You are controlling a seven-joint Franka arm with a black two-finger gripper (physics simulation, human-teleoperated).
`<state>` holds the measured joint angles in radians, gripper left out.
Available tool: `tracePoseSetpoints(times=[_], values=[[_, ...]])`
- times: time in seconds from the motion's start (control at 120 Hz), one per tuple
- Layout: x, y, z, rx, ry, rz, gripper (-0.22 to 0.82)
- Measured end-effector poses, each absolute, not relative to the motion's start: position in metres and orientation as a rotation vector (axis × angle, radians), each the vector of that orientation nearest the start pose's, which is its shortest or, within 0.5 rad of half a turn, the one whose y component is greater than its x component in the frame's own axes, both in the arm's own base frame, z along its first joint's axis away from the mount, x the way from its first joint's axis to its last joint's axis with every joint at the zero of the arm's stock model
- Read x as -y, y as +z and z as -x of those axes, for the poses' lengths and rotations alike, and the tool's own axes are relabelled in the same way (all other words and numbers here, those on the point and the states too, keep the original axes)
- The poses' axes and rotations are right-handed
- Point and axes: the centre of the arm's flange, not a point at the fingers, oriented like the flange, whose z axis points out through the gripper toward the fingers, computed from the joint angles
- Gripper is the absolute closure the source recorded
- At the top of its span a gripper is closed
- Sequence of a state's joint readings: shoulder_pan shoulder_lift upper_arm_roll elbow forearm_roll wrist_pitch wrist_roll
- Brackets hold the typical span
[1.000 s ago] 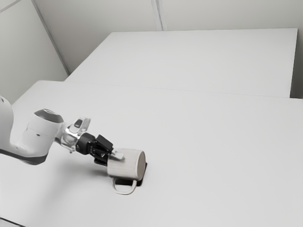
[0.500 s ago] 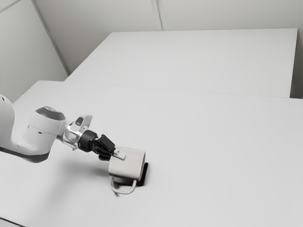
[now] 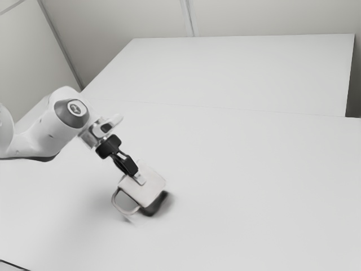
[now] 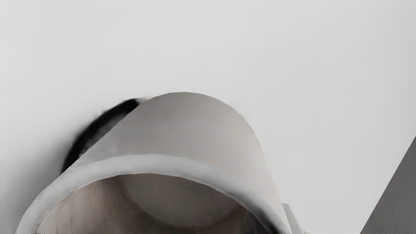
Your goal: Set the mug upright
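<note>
mug [image 3: 151, 189] tilted, table edge [image 3: 225, 109] well apart

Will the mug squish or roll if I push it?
The mug looks stiff, so it probably won't squish: its rim is thick. Its round body might roll if laid down, but the handle sticking out would likely stop it.

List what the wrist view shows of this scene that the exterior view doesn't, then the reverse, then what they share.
Wrist view: the inner wall and inner bottom of the mug, plus a dark grey surface off to one side.

Exterior view: the arm, the gripper gripping the mug, the mug's handle, the room's walls and the far table.

Both: the mug's outer side, tilted, a dark shadow by it, and the near table.
</note>
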<state>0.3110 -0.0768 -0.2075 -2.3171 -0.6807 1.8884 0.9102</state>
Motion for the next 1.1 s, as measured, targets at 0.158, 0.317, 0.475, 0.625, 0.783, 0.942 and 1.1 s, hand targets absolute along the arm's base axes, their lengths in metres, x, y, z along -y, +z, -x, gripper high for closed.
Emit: tracePoseSetpoints(times=[0.158,0.317,0.475,0.625,0.783,0.942,1.1], values=[[-0.007,0.376,-0.487,0.788,0.018,-2.62,0.78],[0.0,0.383,-0.501,0.978,0.069,-2.754,0.78],[0.008,0.379,-0.505,1.11,0.102,-2.824,0.78],[0.011,0.376,-0.507,1.155,0.126,-2.851,0.78],[0.009,0.374,-0.508,1.157,0.139,-2.861,0.51],[0.007,0.374,-0.509,1.152,0.147,-2.866,0.24],[0.009,0.377,-0.509,1.159,0.152,-2.866,0.11]])
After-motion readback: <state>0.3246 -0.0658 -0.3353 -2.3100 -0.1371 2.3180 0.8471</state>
